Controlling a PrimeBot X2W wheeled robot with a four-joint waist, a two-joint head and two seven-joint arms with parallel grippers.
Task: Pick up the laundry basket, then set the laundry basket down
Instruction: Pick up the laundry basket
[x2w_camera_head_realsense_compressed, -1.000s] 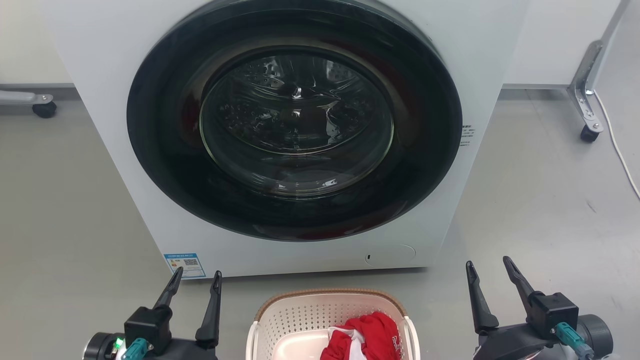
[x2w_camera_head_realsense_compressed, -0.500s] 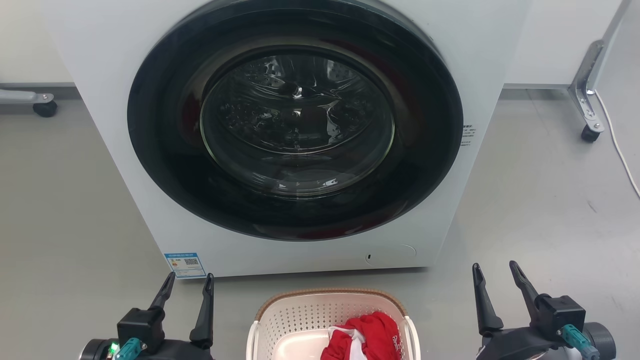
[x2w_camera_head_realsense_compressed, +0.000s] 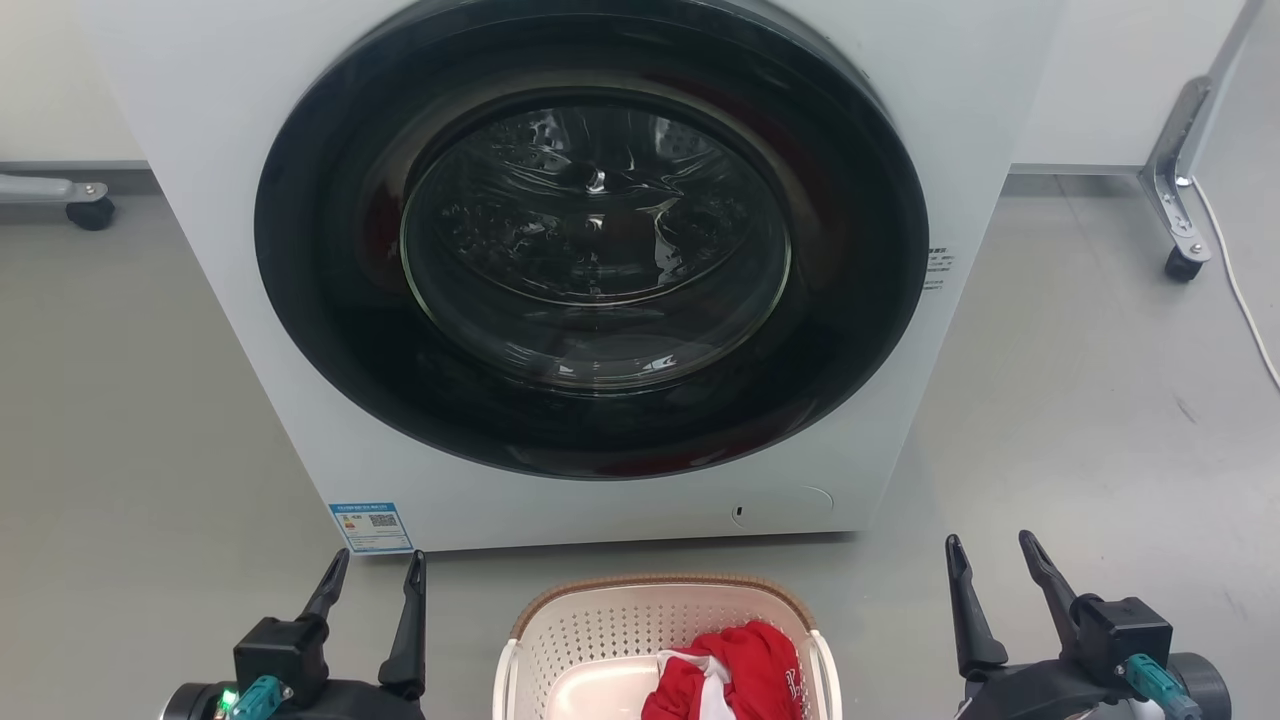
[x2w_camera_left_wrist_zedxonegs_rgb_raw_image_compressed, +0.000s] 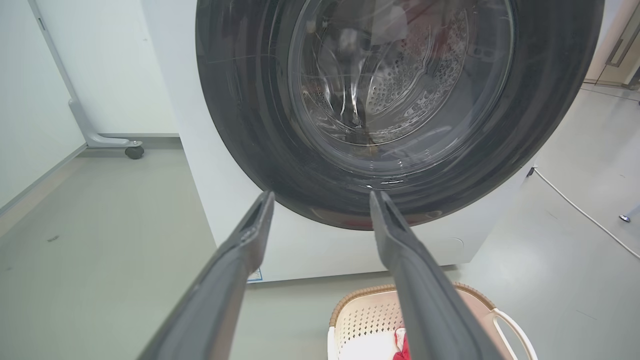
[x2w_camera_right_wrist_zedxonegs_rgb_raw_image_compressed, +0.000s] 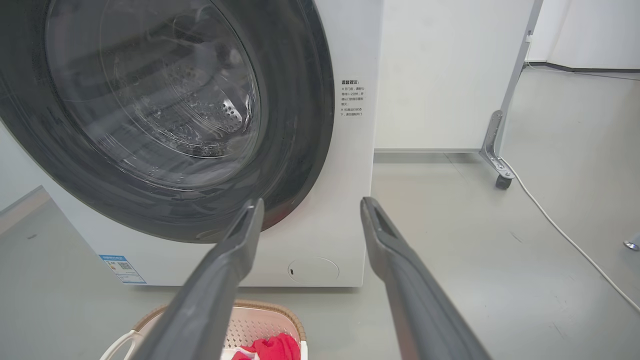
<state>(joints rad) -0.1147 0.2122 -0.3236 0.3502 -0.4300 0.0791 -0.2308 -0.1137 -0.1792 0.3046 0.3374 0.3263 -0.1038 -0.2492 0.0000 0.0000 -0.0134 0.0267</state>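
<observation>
Laundry basket (x2w_camera_head_realsense_compressed: 600, 630) sits on grey floor (x2w_camera_head_realsense_compressed: 120, 450), bottom centre of head view, just in front of white washing machine (x2w_camera_head_realsense_compressed: 250, 330) w/ dark round door. Red garment (x2w_camera_head_realsense_compressed: 740, 670) w/ white bits lies inside, toward basket's right half. L gripper (x2w_camera_head_realsense_compressed: 380, 556) hangs left of basket, fingers spread, holding nothing. R gripper (x2w_camera_head_realsense_compressed: 988, 540) is right of basket, further off, also spread & empty. Neither touches basket or its loop handles. Wheeled frame leg (x2w_camera_head_realsense_compressed: 1175, 190) stands far right.
</observation>
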